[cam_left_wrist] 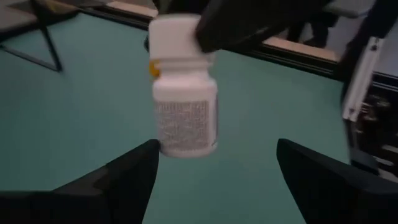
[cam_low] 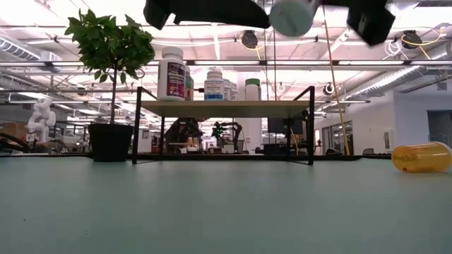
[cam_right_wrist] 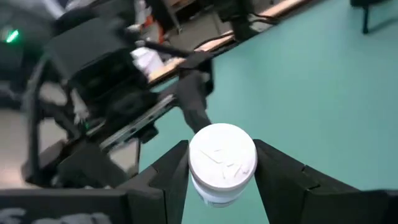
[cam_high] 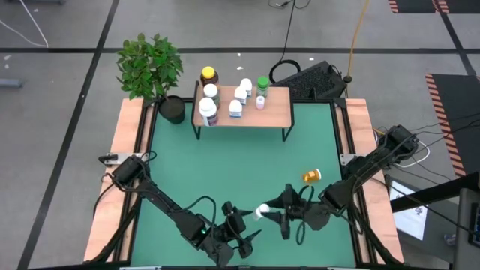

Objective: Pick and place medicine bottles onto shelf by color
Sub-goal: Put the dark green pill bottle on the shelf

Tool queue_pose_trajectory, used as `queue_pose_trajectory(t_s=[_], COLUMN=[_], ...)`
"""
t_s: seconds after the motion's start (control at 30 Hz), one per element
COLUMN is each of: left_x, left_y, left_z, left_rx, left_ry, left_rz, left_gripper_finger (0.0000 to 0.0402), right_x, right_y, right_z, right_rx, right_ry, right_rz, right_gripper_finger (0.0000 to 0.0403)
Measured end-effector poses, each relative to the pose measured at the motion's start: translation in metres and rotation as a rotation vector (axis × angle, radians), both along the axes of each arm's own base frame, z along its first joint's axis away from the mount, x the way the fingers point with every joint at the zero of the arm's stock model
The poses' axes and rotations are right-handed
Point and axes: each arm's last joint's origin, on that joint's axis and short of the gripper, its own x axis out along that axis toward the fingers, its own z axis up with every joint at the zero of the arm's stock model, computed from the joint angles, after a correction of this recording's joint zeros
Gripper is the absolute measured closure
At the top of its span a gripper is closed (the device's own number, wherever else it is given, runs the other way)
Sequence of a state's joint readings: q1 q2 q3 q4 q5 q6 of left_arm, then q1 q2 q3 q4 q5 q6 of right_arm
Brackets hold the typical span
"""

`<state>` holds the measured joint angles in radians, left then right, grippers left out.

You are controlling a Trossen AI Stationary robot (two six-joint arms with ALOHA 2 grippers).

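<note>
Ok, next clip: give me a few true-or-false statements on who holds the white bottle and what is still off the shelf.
1. The right gripper clamps the white bottle by its cap. True.
2. The left gripper is closed on that bottle. False: its fingers are spread, with the bottle just ahead of them, untouched.
3. An orange bottle lies on its side on the green table. True.
4. The shelf has no bottles on it. False: several stand on it.
5. The potted plant stands on the shelf. False: it stands beside the shelf.
</note>
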<state>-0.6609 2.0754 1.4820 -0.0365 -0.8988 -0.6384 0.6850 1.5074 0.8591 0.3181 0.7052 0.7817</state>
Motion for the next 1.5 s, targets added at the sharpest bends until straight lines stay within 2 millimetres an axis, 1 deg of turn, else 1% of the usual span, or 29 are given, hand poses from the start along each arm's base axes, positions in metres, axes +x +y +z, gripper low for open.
queue_pose_trajectory(t_s=[0.13,0.3,0.67,0.8,0.87,0.93,1.17,1.2,1.3,1.43,1.5], left_x=[-0.004,-0.004,0.009,0.014,0.016,0.018,0.017,0.018,0.017,0.012,0.009], left_y=[0.005,0.012,0.031,0.039,0.043,0.047,0.051,0.051,0.056,0.065,0.068], left_z=[-0.005,-0.010,-0.009,-0.008,-0.009,-0.009,-0.011,-0.011,-0.007,0.004,0.009], left_rx=[0.038,0.045,0.029,0.022,0.026,0.034,0.163,0.190,0.233,0.220,0.197], left_ry=[0.039,0.065,0.054,0.047,0.055,0.062,0.131,0.143,0.171,0.207,0.217], left_rz=[0.056,0.112,0.160,0.182,0.194,0.203,0.165,0.157,0.151,0.153,0.158], left_gripper_finger=[0.0076,0.0076,0.0076,0.0078,0.0091,0.0116,0.0243,0.0251,0.0251,0.0251,0.0245], right_x=[0.001,0.000,0.004,0.007,0.010,0.012,0.014,0.014,0.017,0.020,0.021], right_y=[-0.011,-0.016,-0.020,-0.024,-0.028,-0.032,-0.038,-0.039,-0.042,-0.046,-0.048], right_z=[-0.011,-0.016,-0.015,-0.013,-0.012,-0.013,-0.016,-0.016,-0.015,-0.013,-0.011], right_rx=[0.092,0.152,0.180,0.159,0.145,0.137,0.121,0.121,0.119,0.097,0.062], right_ry=[0.005,-0.011,-0.035,-0.049,-0.054,-0.047,-0.018,-0.020,-0.032,-0.049,-0.057], right_rz=[-0.063,-0.090,-0.113,-0.118,-0.128,-0.140,-0.157,-0.159,-0.170,-0.179,-0.172], right_gripper_finger=[0.0249,0.0249,0.0249,0.0249,0.0249,0.0249,0.0249,0.0248,0.0248,0.0248,0.0245])
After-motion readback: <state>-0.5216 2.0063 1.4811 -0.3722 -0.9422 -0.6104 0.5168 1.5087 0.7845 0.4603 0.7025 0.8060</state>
